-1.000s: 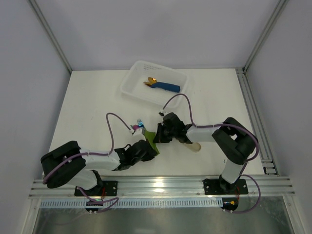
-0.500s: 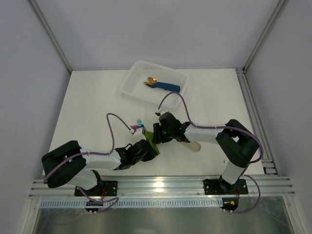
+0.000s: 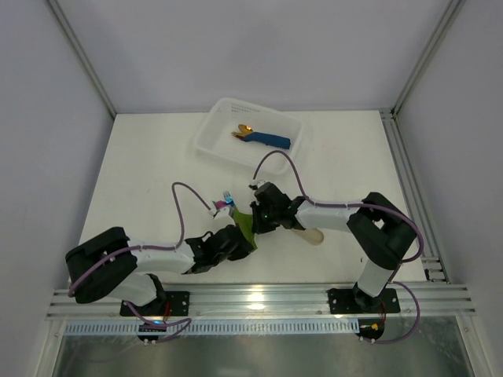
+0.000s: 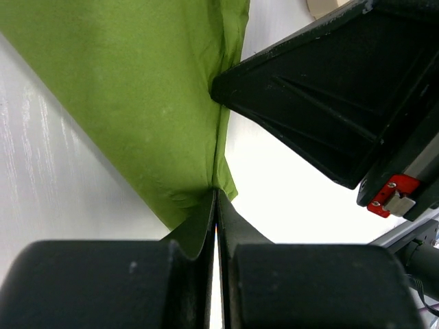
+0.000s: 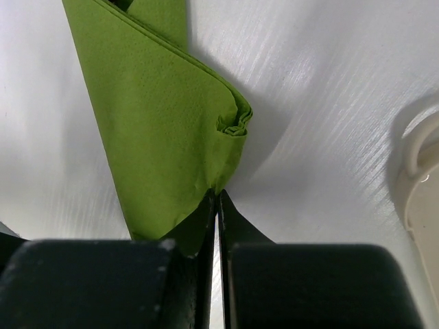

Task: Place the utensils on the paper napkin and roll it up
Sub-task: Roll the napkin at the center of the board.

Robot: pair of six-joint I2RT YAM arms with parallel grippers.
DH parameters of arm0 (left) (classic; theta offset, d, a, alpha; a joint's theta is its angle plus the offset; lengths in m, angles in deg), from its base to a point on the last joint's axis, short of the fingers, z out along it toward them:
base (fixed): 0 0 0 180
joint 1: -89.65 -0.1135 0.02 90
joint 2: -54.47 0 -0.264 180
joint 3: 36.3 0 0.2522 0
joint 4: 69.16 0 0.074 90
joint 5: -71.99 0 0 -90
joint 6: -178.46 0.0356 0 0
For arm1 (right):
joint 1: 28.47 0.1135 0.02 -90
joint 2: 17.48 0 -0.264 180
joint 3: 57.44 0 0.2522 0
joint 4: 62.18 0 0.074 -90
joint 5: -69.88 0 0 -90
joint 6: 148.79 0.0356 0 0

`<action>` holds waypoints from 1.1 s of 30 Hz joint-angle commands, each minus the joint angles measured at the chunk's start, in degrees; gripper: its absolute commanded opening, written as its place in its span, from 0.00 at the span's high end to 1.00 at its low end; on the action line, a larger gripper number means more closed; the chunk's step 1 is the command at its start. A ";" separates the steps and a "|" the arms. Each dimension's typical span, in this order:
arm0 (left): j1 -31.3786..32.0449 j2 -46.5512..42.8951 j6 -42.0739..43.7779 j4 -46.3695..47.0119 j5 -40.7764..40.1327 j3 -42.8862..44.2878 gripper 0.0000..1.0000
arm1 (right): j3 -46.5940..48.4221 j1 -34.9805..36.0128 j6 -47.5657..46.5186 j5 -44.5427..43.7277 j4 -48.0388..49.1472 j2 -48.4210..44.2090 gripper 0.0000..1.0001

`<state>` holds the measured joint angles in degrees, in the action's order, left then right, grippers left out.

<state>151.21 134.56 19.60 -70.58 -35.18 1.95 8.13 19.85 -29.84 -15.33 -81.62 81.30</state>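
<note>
the paper napkin (image 3: 245, 224) sits mid-frame in the top view, folded into a narrow green wedge rather than spread flat. the left gripper (image 4: 216, 205) is clamped on one corner and the right gripper (image 5: 217, 202) is pinched tight on another edge, probably so the two can draw the sheet open. a pink-blue glint just to its upper left looks like the utensils (image 3: 225, 197), off the sheet. a beige piece (image 3: 314, 235) lies to the right.
</note>
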 commanded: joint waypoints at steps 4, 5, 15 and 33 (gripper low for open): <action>0.58 -0.82 1.27 -11.54 -0.76 -0.94 1.00 | 0.83 0.38 -0.47 -2.51 -1.27 1.32 0.96; 0.67 -1.17 1.36 -12.07 -0.85 -0.94 1.00 | 0.83 0.55 -0.47 -2.51 -1.27 1.50 0.96; 0.67 -0.29 2.07 -11.56 0.38 -0.23 1.00 | 2.94 0.82 -1.70 -8.13 -3.81 3.78 0.96; 0.67 -0.20 0.75 -12.16 -0.50 -1.02 1.00 | 0.40 3.28 -1.44 -11.12 -6.10 -1.92 0.94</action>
<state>151.41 133.19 19.82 -74.61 -36.10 2.61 9.77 22.58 -30.21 -21.45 -84.94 81.39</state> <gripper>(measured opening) 0.002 0.044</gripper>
